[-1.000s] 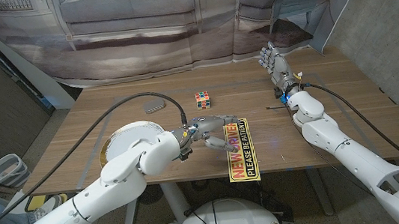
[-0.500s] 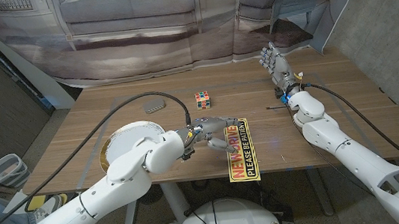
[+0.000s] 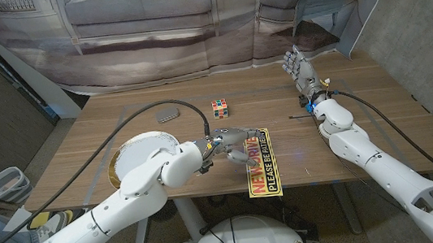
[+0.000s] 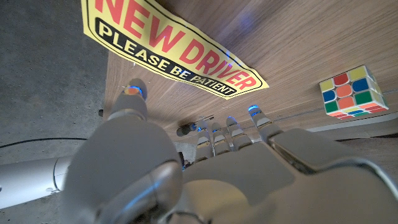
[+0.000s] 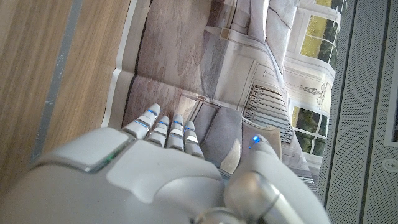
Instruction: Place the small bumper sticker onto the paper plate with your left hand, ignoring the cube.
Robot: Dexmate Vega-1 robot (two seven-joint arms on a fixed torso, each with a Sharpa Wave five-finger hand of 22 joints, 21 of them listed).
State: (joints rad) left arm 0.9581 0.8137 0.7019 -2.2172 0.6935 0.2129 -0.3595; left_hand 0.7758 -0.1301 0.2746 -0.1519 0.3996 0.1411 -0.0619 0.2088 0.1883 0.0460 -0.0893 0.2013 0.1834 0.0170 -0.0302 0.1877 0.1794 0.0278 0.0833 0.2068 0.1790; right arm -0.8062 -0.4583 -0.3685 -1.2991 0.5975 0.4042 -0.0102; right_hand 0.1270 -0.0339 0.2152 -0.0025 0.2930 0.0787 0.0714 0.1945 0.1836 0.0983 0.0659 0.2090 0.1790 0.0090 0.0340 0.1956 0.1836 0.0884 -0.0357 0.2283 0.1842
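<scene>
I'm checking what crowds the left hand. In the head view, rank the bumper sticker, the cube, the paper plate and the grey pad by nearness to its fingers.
Measured from the left hand:
1. Bumper sticker, right at the fingertips, toward the table's near edge.
2. Cube, just beyond the hand.
3. Paper plate, on the robot's left, partly behind its forearm.
4. Grey pad, far left.

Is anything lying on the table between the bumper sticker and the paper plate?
In the head view, the left hand and its forearm lie between the bumper sticker and the paper plate; no loose object shows there.
</scene>
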